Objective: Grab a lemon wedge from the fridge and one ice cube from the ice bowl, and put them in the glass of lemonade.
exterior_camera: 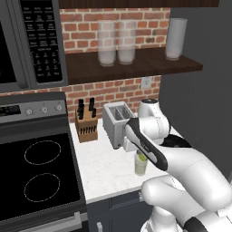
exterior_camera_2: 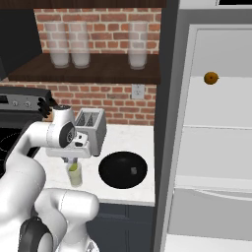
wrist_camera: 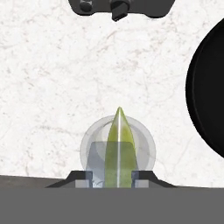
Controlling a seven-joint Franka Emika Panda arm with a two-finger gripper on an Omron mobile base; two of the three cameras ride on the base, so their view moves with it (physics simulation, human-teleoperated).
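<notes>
From the left base view I see my pincer (exterior_camera: 140, 155) right over the glass of lemonade (exterior_camera: 141, 166) on the worktop (exterior_camera: 102, 165), the right base view puts the ice bowl (exterior_camera_2: 123, 170) beside it, and in the hand view the fingers clamp an ice cube (wrist_camera: 118, 148).

A home kitchen; a black stove top (exterior_camera: 41, 172) with knobs sits beside a white marble counter (exterior_camera: 102, 167) holding a toaster (exterior_camera_2: 92, 129) and knife block (exterior_camera: 86, 124); brick wall (exterior_camera: 113, 90), wooden shelf (exterior_camera: 131, 63) of glasses (exterior_camera: 107, 43), and an open fridge (exterior_camera_2: 216, 138).
</notes>
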